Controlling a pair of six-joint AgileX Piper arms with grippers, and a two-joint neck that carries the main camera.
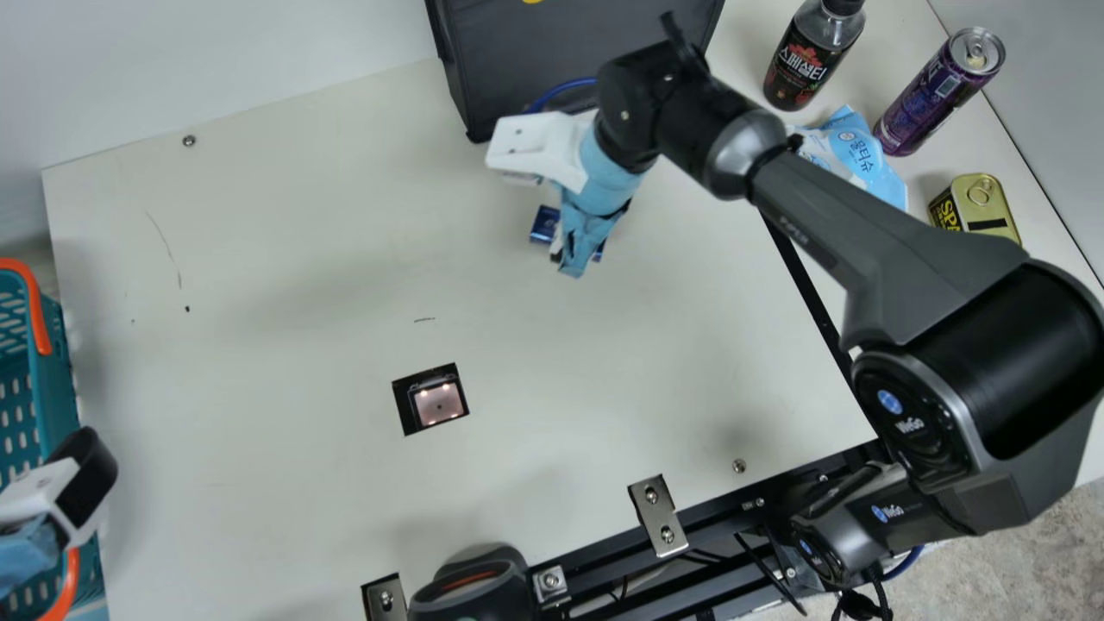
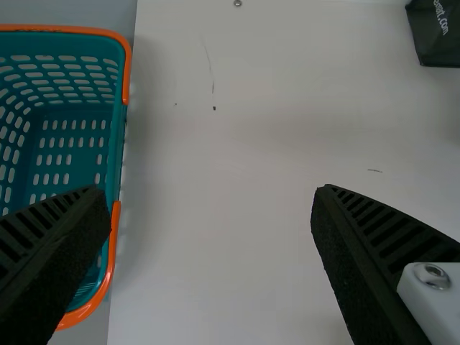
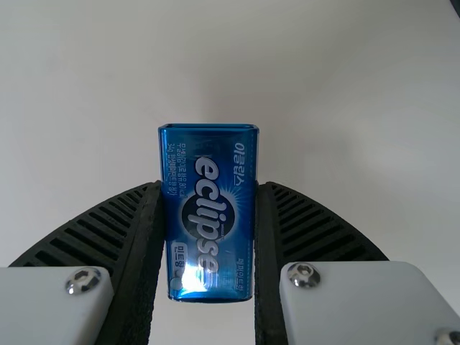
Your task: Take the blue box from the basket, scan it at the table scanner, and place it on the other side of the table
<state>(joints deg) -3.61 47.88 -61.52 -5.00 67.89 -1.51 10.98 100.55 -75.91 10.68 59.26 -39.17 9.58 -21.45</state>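
At the near left, the left gripper [image 2: 208,190], fingers spread with nothing between them, is beside the basket [image 2: 115,158]; a low sweep might snag an orange handle [image 1: 36,315]. Farther off, right of and beyond the scanner window [image 1: 431,401], the right gripper [image 3: 209,185] pinches the blue box [image 3: 208,237] by its narrow sides. These look slick, so a weak squeeze could let it slide or swivel; release too high could topple it. A swing farther out could knock the dark bag [image 1: 517,69], which is near.

Counted, near to far: 2 grippers, 1 basket, 1 scanner window, 1 blue box; at the far right, 1 gold tin [image 1: 992,203], 1 wipes pack [image 1: 867,159], 1 purple can [image 1: 931,99], 1 bottle [image 1: 806,65]; at the far side, 1 dark bag.
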